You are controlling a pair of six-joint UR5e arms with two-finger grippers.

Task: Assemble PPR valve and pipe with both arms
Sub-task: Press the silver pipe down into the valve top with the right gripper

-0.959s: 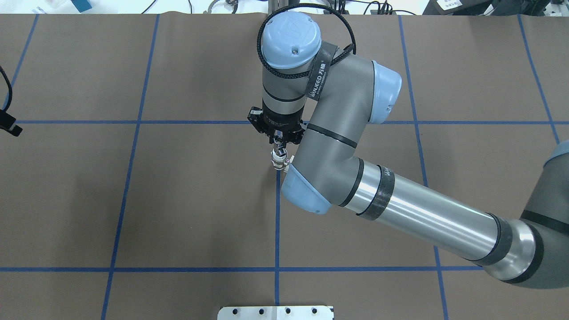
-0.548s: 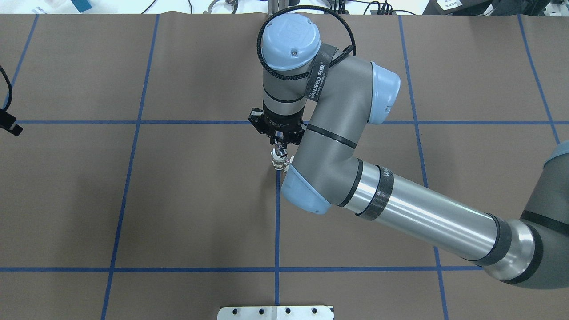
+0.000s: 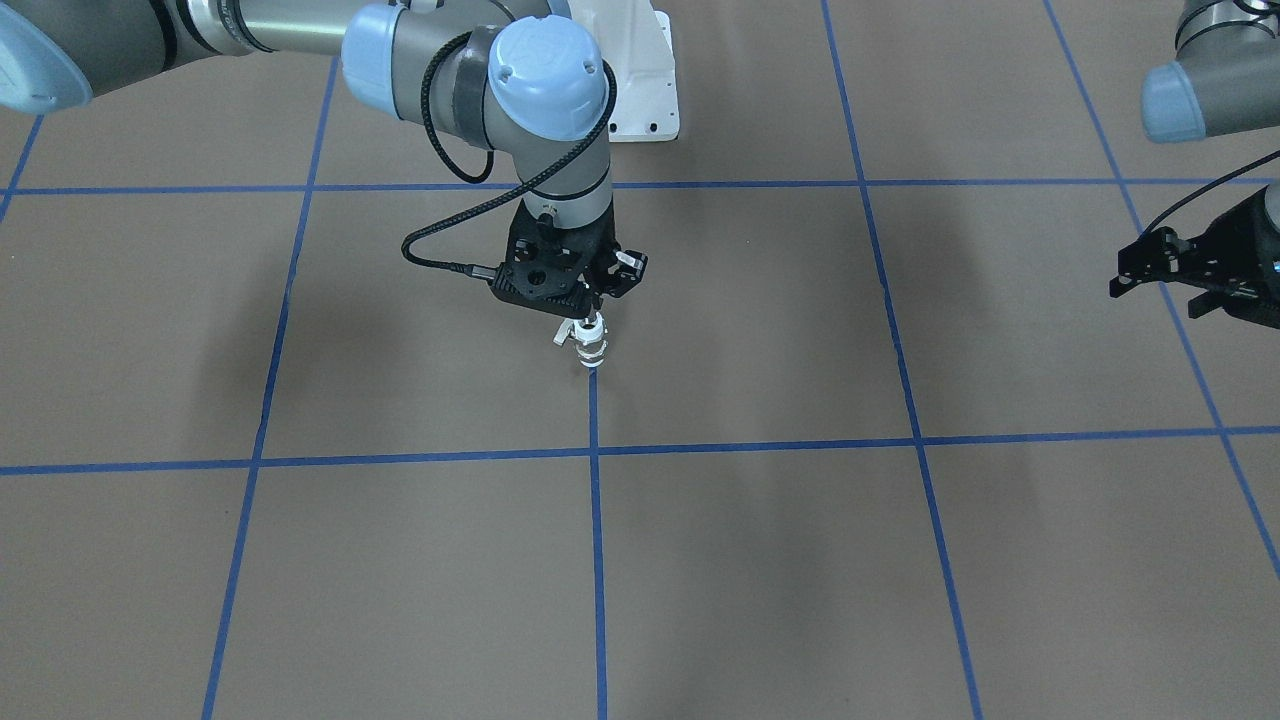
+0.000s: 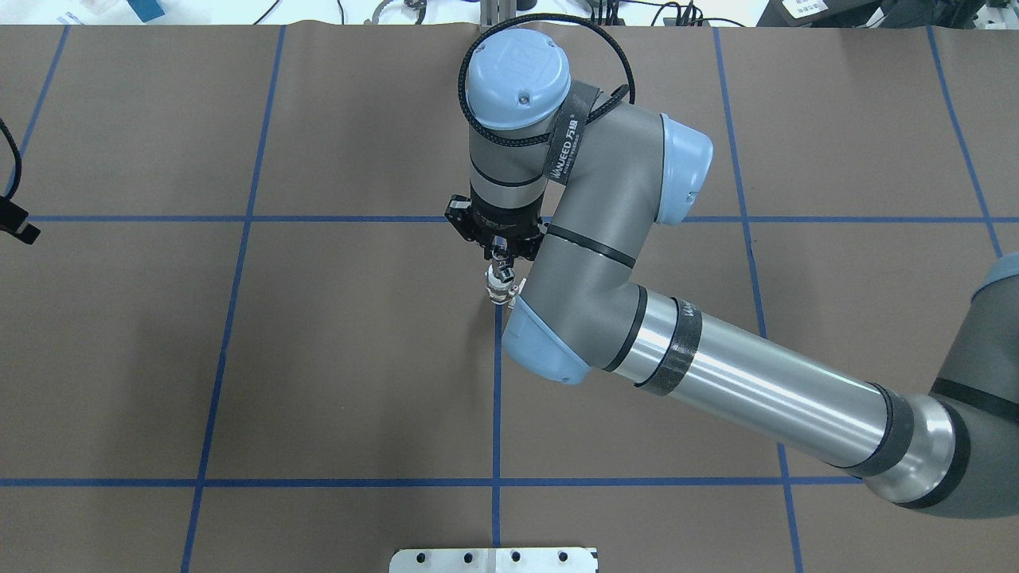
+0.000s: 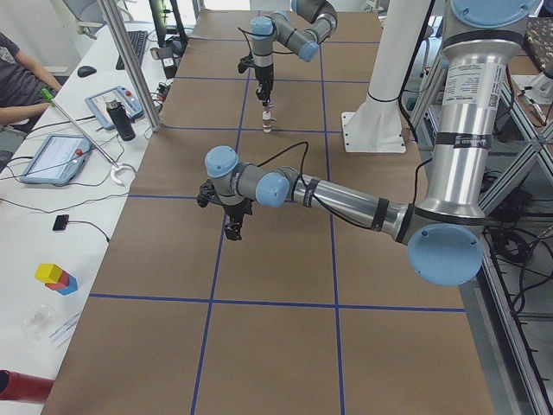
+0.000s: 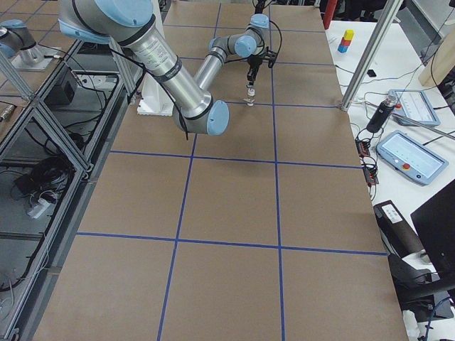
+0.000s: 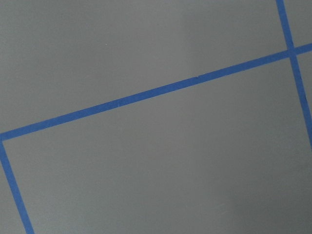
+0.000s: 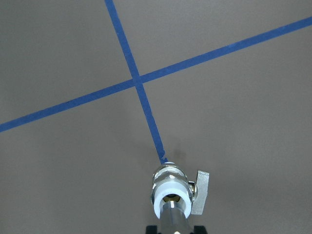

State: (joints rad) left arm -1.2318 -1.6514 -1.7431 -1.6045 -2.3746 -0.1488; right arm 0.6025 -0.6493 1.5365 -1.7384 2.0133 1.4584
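The PPR valve (image 4: 499, 292) stands upright on the blue centre line, white ends and side lever showing (image 8: 170, 192); it also shows in the front view (image 3: 592, 352). The shiny pipe (image 8: 174, 220) points straight down into the valve's top white end. My right gripper (image 4: 498, 256) is directly above the valve and shut on the pipe; it also shows in the front view (image 3: 590, 312). My left gripper (image 3: 1155, 300) hangs open and empty far off at the table's left side, partly cut off in the overhead view (image 4: 20, 224). Its wrist view shows only table.
The brown table cover (image 4: 318, 358) is marked with blue tape lines (image 4: 239, 482). The white pedestal base (image 4: 493, 559) sits at the near edge. Tablets and a bottle (image 5: 121, 117) lie on the operators' side bench, off the work surface.
The right arm's wrist and elbow have come down very slightly. The gripper, pipe and valve stay in almost the same place. The left gripper has not moved.
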